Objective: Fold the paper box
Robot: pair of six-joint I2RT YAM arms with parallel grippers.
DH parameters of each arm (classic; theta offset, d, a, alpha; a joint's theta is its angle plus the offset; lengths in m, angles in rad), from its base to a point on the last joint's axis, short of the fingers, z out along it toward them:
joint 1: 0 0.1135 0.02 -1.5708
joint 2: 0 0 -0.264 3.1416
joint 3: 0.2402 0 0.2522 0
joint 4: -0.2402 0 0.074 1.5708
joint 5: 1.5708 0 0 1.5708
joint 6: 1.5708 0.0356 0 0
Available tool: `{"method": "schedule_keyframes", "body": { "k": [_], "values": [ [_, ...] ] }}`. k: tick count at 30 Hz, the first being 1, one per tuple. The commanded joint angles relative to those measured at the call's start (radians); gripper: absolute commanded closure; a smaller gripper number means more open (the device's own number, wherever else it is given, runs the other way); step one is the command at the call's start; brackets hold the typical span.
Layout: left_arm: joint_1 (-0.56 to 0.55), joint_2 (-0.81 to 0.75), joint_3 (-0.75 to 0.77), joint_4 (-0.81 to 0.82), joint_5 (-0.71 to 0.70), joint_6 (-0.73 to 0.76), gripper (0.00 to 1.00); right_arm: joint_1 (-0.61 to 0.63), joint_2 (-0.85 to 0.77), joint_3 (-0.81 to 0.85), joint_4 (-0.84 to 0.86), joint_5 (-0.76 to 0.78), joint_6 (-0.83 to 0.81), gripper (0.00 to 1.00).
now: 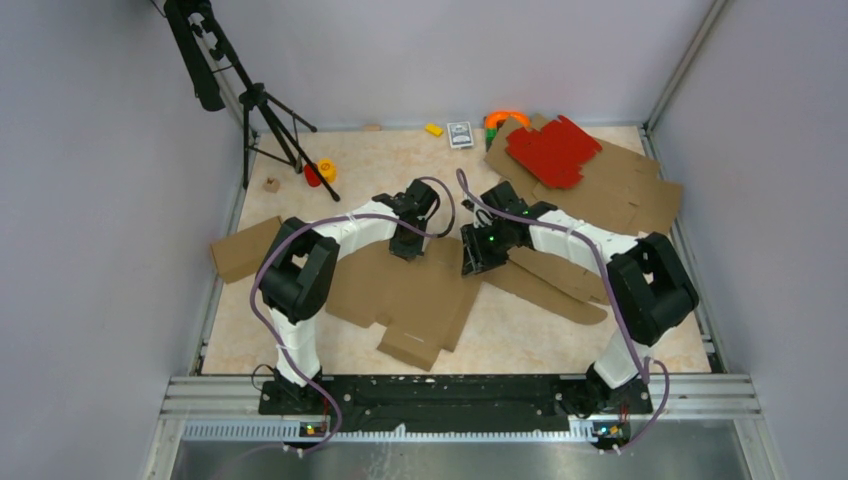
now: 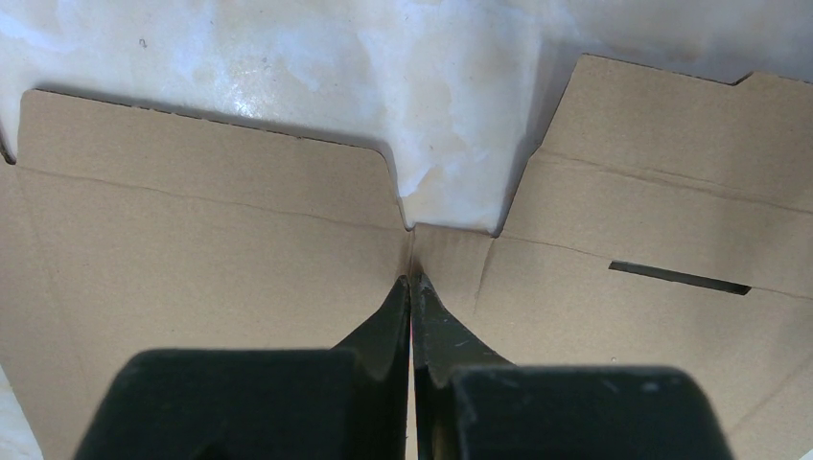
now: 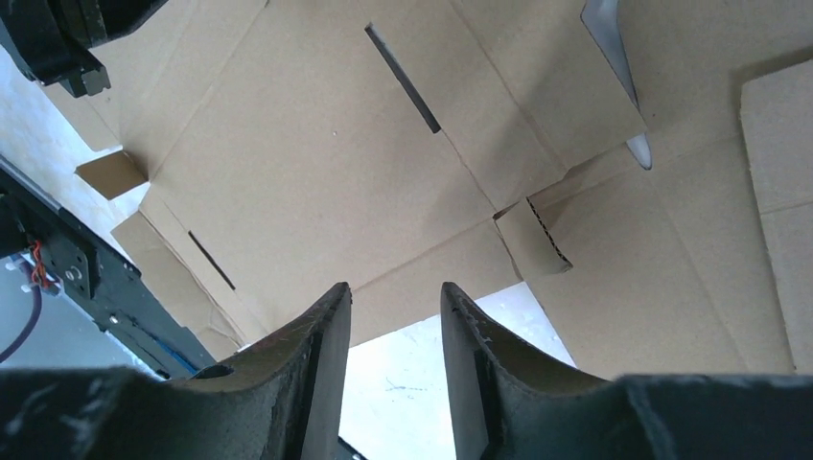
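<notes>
The paper box (image 1: 400, 295) lies flat and unfolded mid-table, a plain brown die-cut sheet with flaps and slots. My left gripper (image 1: 408, 245) stands over its far edge. In the left wrist view it (image 2: 410, 280) is shut, tips resting on the paper box (image 2: 211, 249) at a crease beside a notch, a slot (image 2: 679, 277) to the right. My right gripper (image 1: 480, 255) is at the sheet's right edge. In the right wrist view its jaws (image 3: 395, 292) stand apart with the edge of the paper box (image 3: 316, 172) between them.
More brown cardboard (image 1: 560, 280) lies under the right arm, and a stack (image 1: 620, 190) with a red die-cut sheet (image 1: 550, 150) sits at back right. A brown piece (image 1: 240, 248) lies at left. A tripod (image 1: 250, 100) and small toys (image 1: 320, 172) are at the back.
</notes>
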Motion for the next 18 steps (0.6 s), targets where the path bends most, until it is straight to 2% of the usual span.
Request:
{"method": "schedule_keyframes", "body": {
  "k": [1, 3, 5, 7, 9, 13, 18],
  "values": [
    [-0.005, 0.036, -0.023, -0.015, 0.016, -0.007, 1.00, 0.000, -0.013, 0.008, 0.040, 0.003, 0.006, 0.58],
    [-0.006, 0.037, -0.019, -0.018, 0.016, -0.005, 1.00, -0.002, -0.029, 0.032, 0.026, 0.046, 0.004, 0.57],
    [-0.005, 0.037, -0.019, -0.017, 0.019, -0.005, 1.00, -0.009, -0.043, 0.059, 0.005, 0.106, 0.000, 0.62],
    [-0.005, 0.036, -0.021, -0.017, 0.019, -0.006, 1.00, -0.025, -0.052, 0.079, -0.004, 0.162, 0.003, 0.73],
    [-0.006, 0.034, -0.022, -0.017, 0.019, -0.007, 1.00, -0.045, -0.056, 0.094, -0.008, 0.212, 0.006, 0.98],
    [-0.005, 0.032, -0.022, -0.015, 0.018, -0.007, 1.00, -0.053, -0.035, 0.123, -0.014, 0.343, -0.005, 1.00],
    [-0.006, 0.040, -0.019, -0.013, 0.019, -0.005, 1.00, -0.052, 0.039, 0.149, -0.016, 0.353, -0.018, 1.00]
  ]
}}
